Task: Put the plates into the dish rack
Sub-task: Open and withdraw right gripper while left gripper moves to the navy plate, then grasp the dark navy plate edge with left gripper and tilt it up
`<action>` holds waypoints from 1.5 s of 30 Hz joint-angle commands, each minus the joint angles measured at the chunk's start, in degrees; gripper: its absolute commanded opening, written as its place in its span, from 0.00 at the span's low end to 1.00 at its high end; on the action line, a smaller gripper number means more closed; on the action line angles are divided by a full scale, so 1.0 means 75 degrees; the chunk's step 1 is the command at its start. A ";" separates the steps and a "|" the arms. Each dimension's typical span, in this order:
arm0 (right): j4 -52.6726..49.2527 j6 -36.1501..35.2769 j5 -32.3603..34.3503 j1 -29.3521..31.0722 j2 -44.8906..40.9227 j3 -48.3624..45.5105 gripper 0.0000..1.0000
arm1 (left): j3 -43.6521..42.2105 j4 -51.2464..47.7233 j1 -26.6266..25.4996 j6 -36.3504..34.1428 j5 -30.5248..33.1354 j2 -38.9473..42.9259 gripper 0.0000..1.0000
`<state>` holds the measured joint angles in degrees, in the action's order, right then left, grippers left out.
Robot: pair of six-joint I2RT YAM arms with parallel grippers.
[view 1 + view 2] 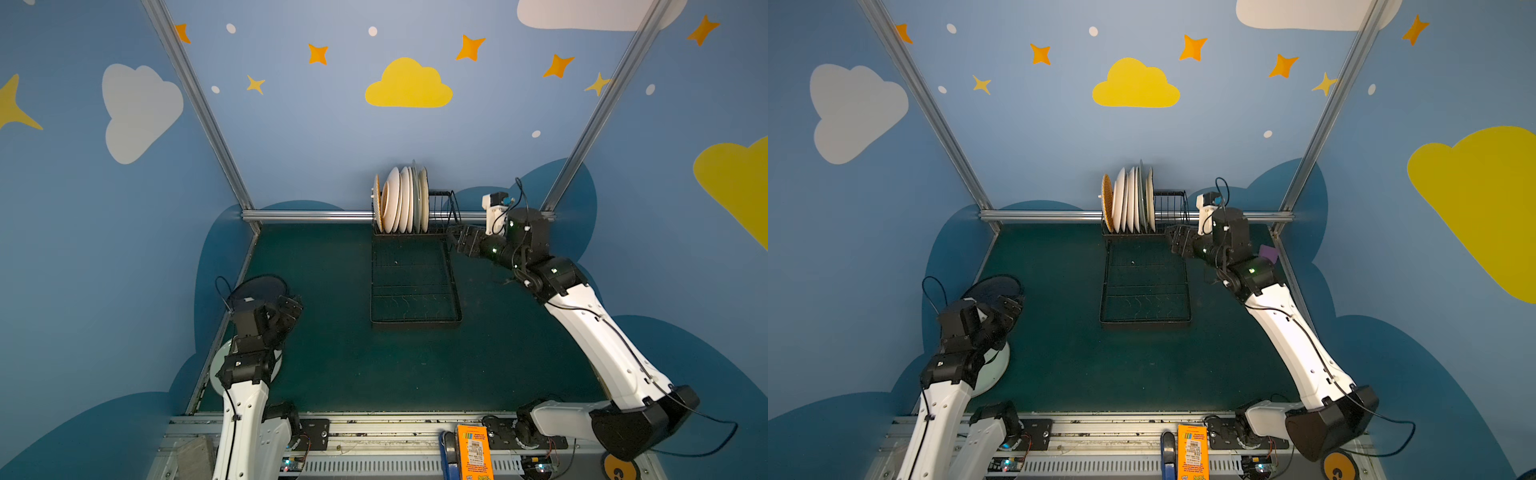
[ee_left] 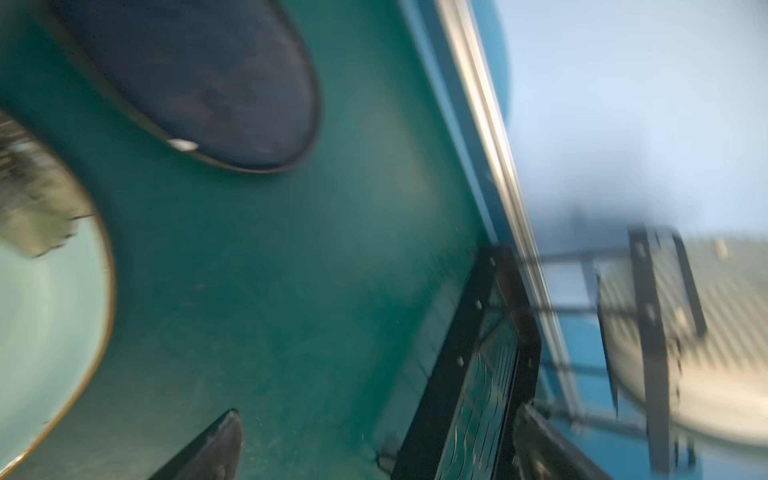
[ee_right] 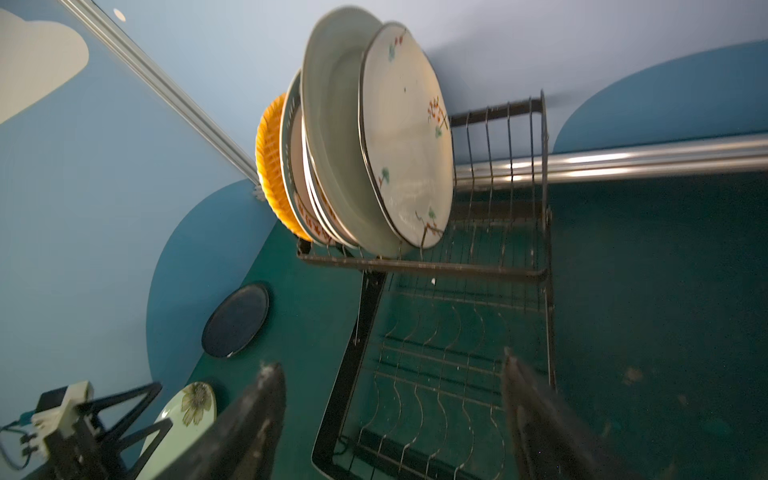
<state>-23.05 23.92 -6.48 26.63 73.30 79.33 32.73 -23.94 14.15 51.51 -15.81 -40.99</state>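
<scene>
The black wire dish rack stands at the back middle of the green table. Several plates stand upright in its raised section; the nearest one is cream with small flowers. A navy plate and a mint plate lie flat at the left. My left gripper hangs open over the navy plate's near edge, empty. At the rack's right side my right gripper is open and holds nothing.
A silver rail runs along the back wall behind the rack. An orange box sits on the front frame. A small purple object lies behind the right arm. Blue walls close in left and right.
</scene>
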 commanded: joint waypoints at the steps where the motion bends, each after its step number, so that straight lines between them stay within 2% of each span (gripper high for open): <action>1: 0.0456 -0.0063 -0.0228 0.0195 -0.0389 -0.0524 0.85 | -0.0221 0.0957 0.0368 0.1335 -0.0289 -0.0527 1.00; 6: 0.0238 -0.0200 -0.0541 0.0413 -0.0492 -0.0956 0.86 | -0.0838 0.2777 0.0409 0.2881 0.0847 -0.1681 0.99; 12: 0.0284 -0.0435 -0.0643 0.1092 -0.0493 -0.1289 0.88 | -0.0746 0.3770 0.0507 0.3838 0.1696 -0.3223 0.93; 19: 0.0334 -0.0506 -0.0892 0.1439 -0.0503 -0.1571 0.88 | -0.0649 0.5167 0.1038 0.4198 0.1410 -0.4798 0.82; 25: 0.0341 -0.0595 -0.0939 0.1445 -0.0495 -0.1652 0.88 | -0.0528 0.6085 0.1228 0.4263 0.1168 -0.5759 0.75; 32: 0.0331 -0.0623 -0.0923 0.1432 -0.0515 -0.1685 0.88 | -0.0228 0.6457 0.1360 0.4594 0.0898 -0.6765 0.66; 35: 0.0308 -0.0634 -0.0894 0.1407 -0.0559 -0.1719 0.88 | -0.0157 0.6624 0.1361 0.4759 0.0788 -0.7076 0.58; 43: 0.0246 -0.0617 -0.0836 0.1383 -0.0651 -0.1731 0.87 | -0.0084 0.6831 0.1366 0.4876 0.0764 -0.7579 0.31; 45: 0.0252 -0.0606 -0.0832 0.1376 -0.0644 -0.1731 0.87 | -0.0040 0.6877 0.1364 0.4851 0.0676 -0.7690 0.28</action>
<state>-21.63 20.08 -12.95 37.17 69.84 67.07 31.99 29.30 24.27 87.90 -10.39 -96.12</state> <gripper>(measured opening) 0.873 0.286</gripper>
